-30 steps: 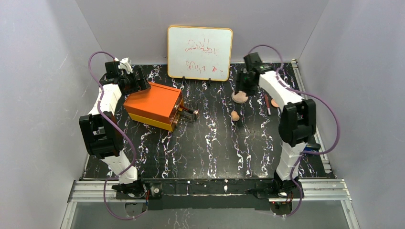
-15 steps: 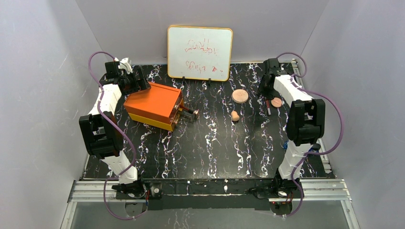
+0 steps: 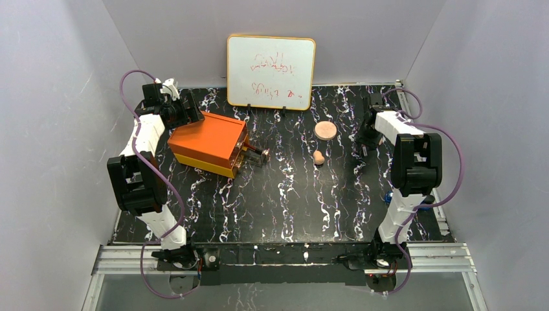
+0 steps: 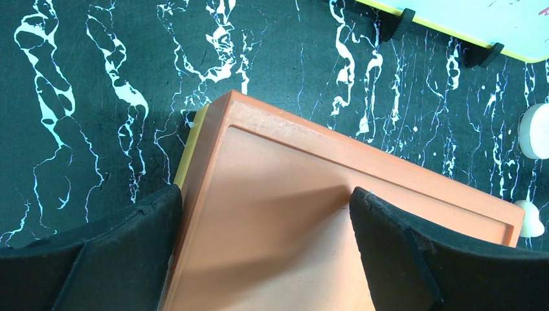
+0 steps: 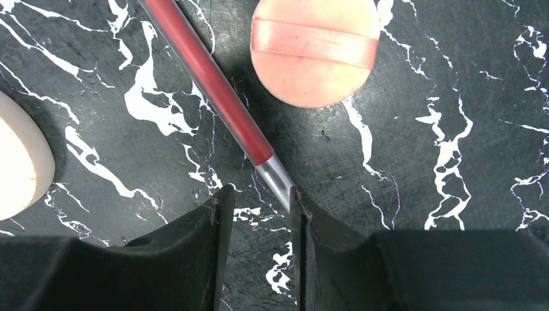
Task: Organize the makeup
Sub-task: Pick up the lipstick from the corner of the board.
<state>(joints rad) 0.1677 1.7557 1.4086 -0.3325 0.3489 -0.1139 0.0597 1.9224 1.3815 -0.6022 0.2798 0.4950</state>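
Makeup nearest the arm bases is the sponge (image 3: pixel 318 157), alone in the middle of the table (image 3: pixel 278 214). Just beyond it the disc (image 3: pixel 325 131) lies flat. Neither is touched.

To their right, the right arm (image 3: pixel 414 162) folds tightly, with its elbow high and its wrist tipped down, so the right gripper (image 5: pixel 257 197) points at the table near the right edge. Its jaws stand narrow and straddle the silver tip of the pencil (image 5: pixel 213 84), which lies flat and slants away from them. One finger is at the tip and the other shows a gap, so I judge the pencil bracketed but not yet clamped. Taking it by the end probably suits the steep approach, though a grip so far from the middle may let it swing. The puff (image 5: pixel 315 52) lies just beside the pencil, apart from the jaws.

Farther off on the left, the left arm (image 3: pixel 136 181) reaches up that side with its wrist bent over the box (image 3: pixel 207 144). The left gripper (image 4: pixel 262 201) is wide, its fingers spread over the lid's far end; whether they touch it cannot be told. It is likely there to steady the box, whose drawer (image 3: pixel 254 155) looks pulled out toward mid-table, ready for items. The whiteboard (image 3: pixel 270 63) stands at the back.
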